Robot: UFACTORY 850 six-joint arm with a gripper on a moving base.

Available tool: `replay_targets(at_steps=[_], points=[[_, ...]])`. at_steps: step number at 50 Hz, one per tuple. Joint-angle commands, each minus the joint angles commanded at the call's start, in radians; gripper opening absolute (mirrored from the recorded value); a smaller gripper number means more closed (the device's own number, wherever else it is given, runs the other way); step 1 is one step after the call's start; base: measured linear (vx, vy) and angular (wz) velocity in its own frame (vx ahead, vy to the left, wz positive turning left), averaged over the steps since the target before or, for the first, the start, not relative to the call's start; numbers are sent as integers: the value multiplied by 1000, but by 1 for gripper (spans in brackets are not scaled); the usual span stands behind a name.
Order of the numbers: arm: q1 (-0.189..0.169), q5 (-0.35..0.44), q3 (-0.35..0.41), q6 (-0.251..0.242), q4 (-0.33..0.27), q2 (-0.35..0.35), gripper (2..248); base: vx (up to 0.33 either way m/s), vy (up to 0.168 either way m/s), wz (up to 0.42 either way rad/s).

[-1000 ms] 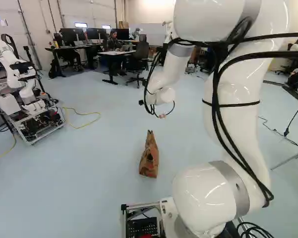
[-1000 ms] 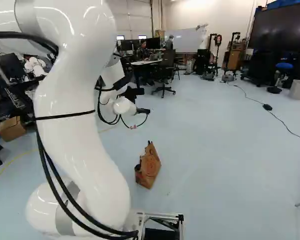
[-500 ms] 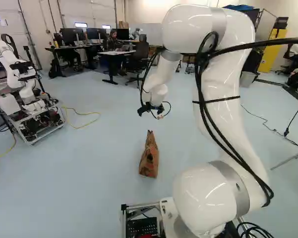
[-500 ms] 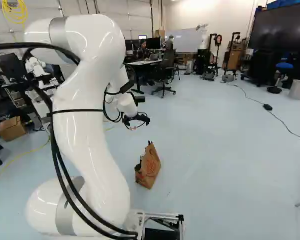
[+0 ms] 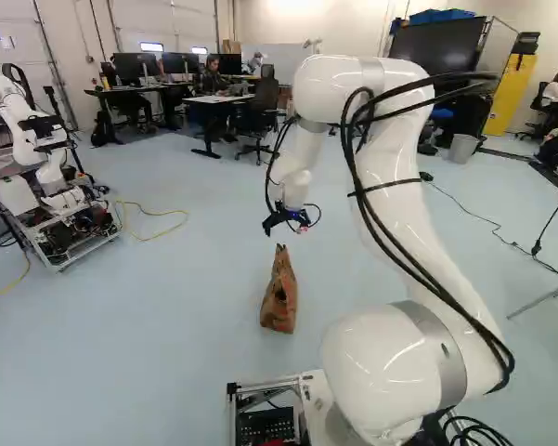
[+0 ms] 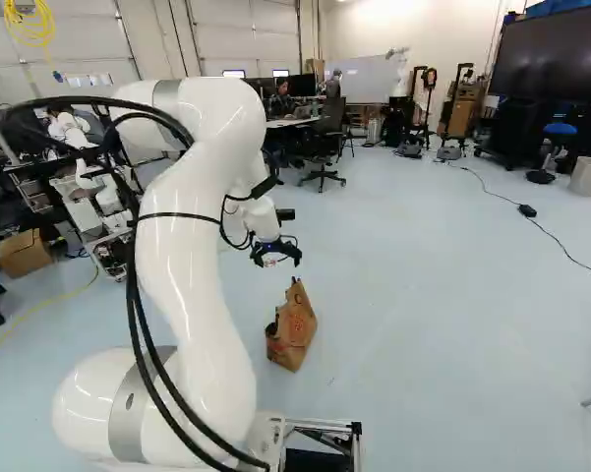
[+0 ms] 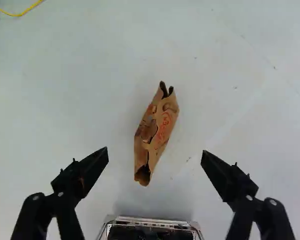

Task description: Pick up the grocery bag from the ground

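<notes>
The gripper [image 7: 154, 153], its 2 fingers spread wide and nothing between their tips, hangs above the floor [image 6: 433, 324] at the end of the white arm [image 5: 404, 204]. Below it, apart from both fingers, the brown paper grocery bag [image 7: 163, 125] stands upright on the floor, its crumpled mouth facing up. Seen from the wrist, the bag lies slightly ahead of the fingertips, near the midline, its long axis slanting away from the base and crossing the line between the 2 fingers at a steep angle. That slant appears to call for a small turn of the wrist, then a straight descent with 1 finger along each broad side; coming down off line could tip the bag or fold its thin paper. The base frame [image 7: 154, 219] sits on the near side of the bag. Another robot [image 5: 51, 167], at the left of the left base view near a yellow cable [image 5: 153, 236], stands well apart, leaving this arm the nearer of the 2.
</notes>
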Motion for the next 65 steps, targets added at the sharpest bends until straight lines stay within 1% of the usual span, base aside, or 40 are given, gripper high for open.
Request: replay_targets(at_steps=[33,65], points=[[0,0,-134,0,0,-218,247,0,0,0],[0,0,-290,0,0,-433,247,0,0,0]])
